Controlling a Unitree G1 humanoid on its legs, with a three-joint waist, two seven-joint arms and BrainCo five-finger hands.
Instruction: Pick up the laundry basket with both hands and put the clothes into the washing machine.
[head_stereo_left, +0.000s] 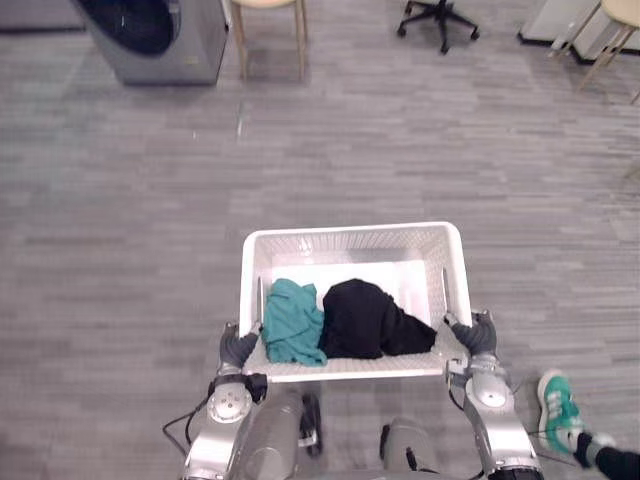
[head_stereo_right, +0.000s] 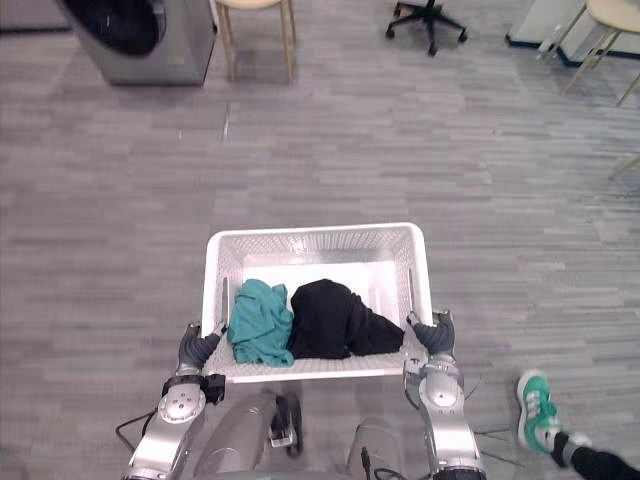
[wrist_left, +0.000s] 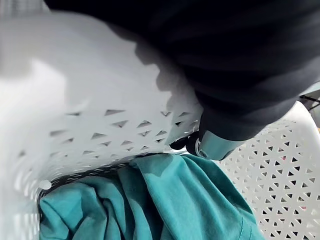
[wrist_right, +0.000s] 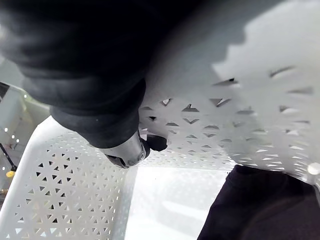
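White laundry basket (head_stereo_left: 350, 232) — teal and black clothes (head_stereo_left: 365, 318) inside — clasped by left hand (head_stereo_left: 238, 348) and right hand (head_stereo_left: 478, 335).

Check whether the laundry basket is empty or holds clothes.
Not empty: teal garment and black garment lie inside the basket.

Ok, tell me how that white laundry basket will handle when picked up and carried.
Probably light: the laundry basket is perforated plastic holding just a teal garment and a black garment. Its thin walls may flex where the left hand and right hand grip its near corners. The clothes lie near the hands, so it should tip little.
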